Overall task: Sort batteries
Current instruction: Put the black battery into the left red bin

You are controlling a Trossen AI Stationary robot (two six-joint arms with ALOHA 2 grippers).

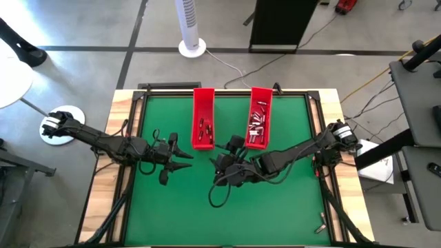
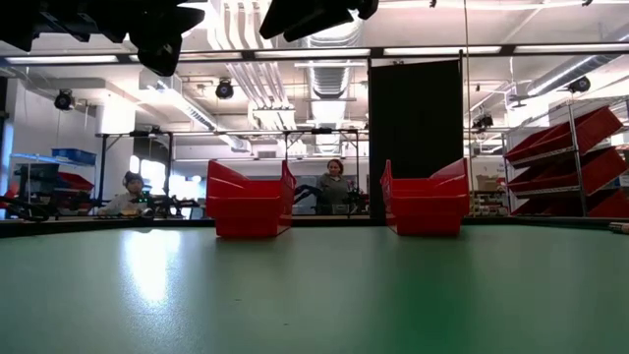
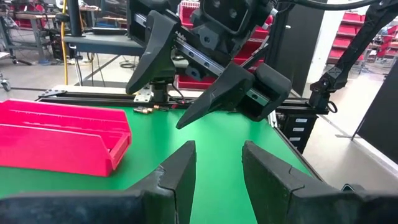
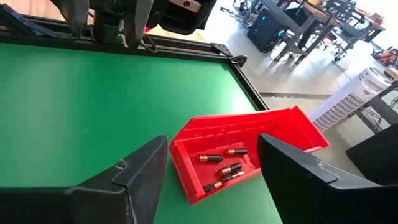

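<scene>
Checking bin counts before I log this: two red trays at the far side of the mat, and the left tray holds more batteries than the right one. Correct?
Not quite. The two red trays stand at the far side, but the right tray holds more: the high view shows a dense cluster of batteries in it. The left tray has only a few batteries, as the right wrist view confirms.

Premises: industrial robotics lab or workshop. Evidence: exposed ceiling ducts (image 2: 295,39) and strip lighting above the green surface (image 2: 314,285); racks of red bins (image 2: 565,162) beyond it; seated persons (image 2: 130,194) at equipment benches; concrete floor (image 1: 83,62).
</scene>
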